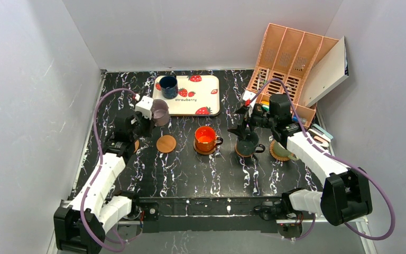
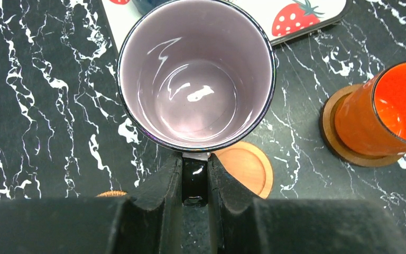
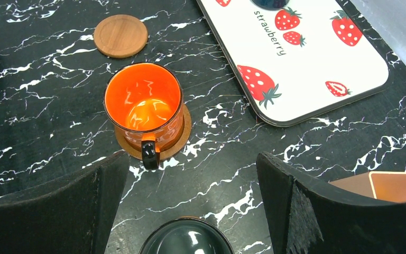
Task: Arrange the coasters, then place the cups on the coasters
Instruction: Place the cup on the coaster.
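- Cups stand in several places. The mauve cup (image 2: 195,74) is pinched by its dark handle between the clenched fingers of the left gripper (image 2: 194,177). It is held over the black marble table (image 1: 190,174), just by the near left corner of the strawberry tray (image 1: 203,98).
- The navy cup (image 1: 168,86) stands on the tray's far left part.
- The orange cup (image 3: 144,103) sits on a brown coaster (image 3: 182,138), its handle pointing toward the right wrist camera.
- The dark green cup (image 1: 247,144) rests on a rimmed coaster (image 1: 239,153). The right gripper (image 1: 245,127) hangs directly above it, jaws spread wide and holding nothing.
- The pale green cup (image 1: 282,151) stands further right, partly hidden by the right arm.
- A smooth coaster (image 1: 166,143) lies bare, left of the orange cup.
- A half-hidden coaster (image 1: 136,144) peeks out beneath the left arm.
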